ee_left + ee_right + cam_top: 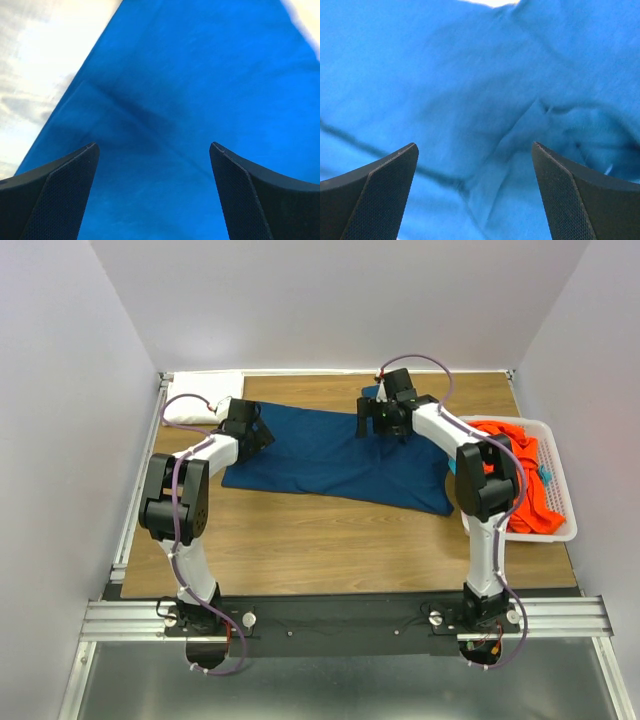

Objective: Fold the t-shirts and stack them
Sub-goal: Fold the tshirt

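Across the far middle of the wooden surface [320, 540] lies the navy blue t-shirt [320, 460]. It is spread flat in a rough rectangle that runs left to right, and its near right corner reaches close to the basket [545, 537].

At the shirt's left edge, the left fingers [55, 200] stand wide apart with nothing between them. Their wrist view looks down at a slant on smooth blue cloth crossed by one soft diagonal crease. A pale, washed-out area lies beyond the cloth's left edge, too bright to tell what it is.

Over the far right part of the same shirt, the right fingers [580, 200] are spread just as wide and grip nothing. Below them the blue cloth is rumpled, with folds and a seam-like ridge running through it. From either wrist view it is not clear whether the fingertips touch the cloth or hang just above it.

In the far left corner sits a white t-shirt [200, 400], folded into a compact bundle just beyond the left arm's wrist and apart from the navy one.

On the right side, the white slatted basket holds a heap of orange t-shirts [515, 475], with a sliver of teal cloth [545, 472] showing at its right wall. The right arm's forearm crosses in front of the basket's left edge.
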Robot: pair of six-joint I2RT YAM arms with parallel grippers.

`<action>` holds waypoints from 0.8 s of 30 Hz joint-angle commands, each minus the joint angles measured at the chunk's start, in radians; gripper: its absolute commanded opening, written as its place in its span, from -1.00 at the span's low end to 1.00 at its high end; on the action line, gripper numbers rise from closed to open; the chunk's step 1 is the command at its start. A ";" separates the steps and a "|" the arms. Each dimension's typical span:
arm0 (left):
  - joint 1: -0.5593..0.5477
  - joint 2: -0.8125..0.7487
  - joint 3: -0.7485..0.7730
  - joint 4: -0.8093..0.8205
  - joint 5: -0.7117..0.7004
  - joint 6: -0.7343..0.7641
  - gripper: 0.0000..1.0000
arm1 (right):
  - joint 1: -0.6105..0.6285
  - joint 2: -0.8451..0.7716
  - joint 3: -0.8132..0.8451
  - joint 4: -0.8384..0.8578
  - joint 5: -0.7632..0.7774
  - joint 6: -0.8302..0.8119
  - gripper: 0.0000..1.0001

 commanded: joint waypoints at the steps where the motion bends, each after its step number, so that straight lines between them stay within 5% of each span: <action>1: 0.005 0.013 -0.038 -0.010 -0.022 0.023 0.97 | -0.009 0.103 0.109 -0.014 0.115 -0.011 1.00; 5: 0.005 -0.002 -0.059 -0.016 -0.036 0.021 0.97 | -0.008 0.172 0.166 -0.025 0.170 0.003 0.98; 8: 0.005 -0.014 -0.067 -0.021 -0.043 0.021 0.97 | -0.008 0.195 0.183 -0.027 0.196 0.015 0.79; 13: 0.005 -0.024 -0.067 -0.031 -0.059 0.018 0.97 | -0.002 0.191 0.187 -0.027 0.239 0.043 -0.17; 21: 0.005 -0.022 -0.067 -0.037 -0.057 0.015 0.97 | 0.010 0.183 0.210 -0.025 0.244 0.067 -0.99; 24: 0.005 -0.024 -0.070 -0.038 -0.059 0.015 0.97 | 0.024 0.188 0.236 -0.027 0.233 0.063 -0.99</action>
